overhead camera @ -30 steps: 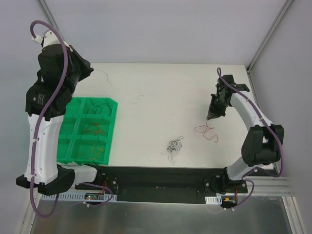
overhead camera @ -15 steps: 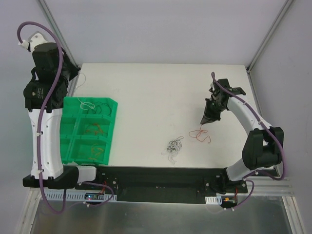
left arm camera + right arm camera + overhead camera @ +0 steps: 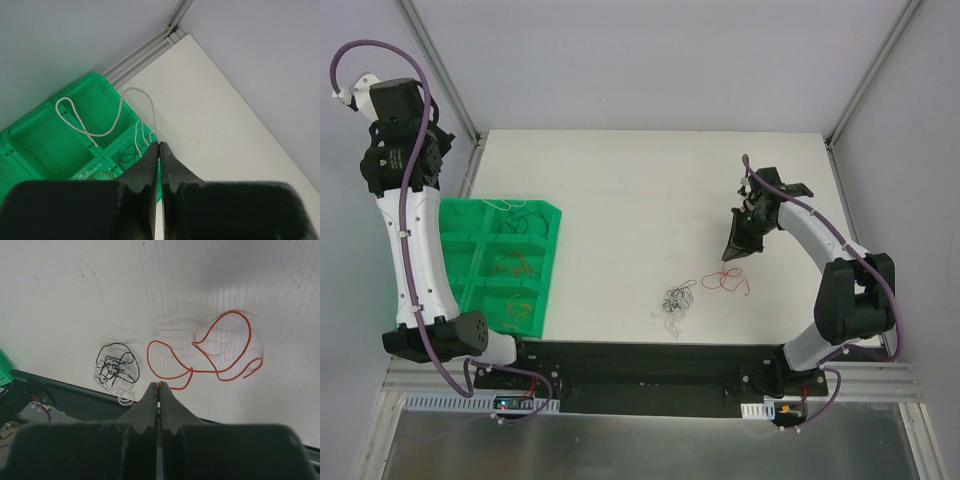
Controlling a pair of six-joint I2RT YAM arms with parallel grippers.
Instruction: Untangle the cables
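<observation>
The green tray runs off the left wrist view's edge. From above, cables inside it are too small to count.

Matt table, glossy plastic tray, smooth-sheathed cables.

left gripper — clamped on white cable | cable loops across green tray | black cables in one compartment

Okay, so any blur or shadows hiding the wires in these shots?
Right wrist: orange wire sharp, soft shadows beside it, near fingers blurred. Left wrist: white wire clear against the green tray. Top view: evenly lit, but the tangle is tiny, strands hard to separate.
</observation>
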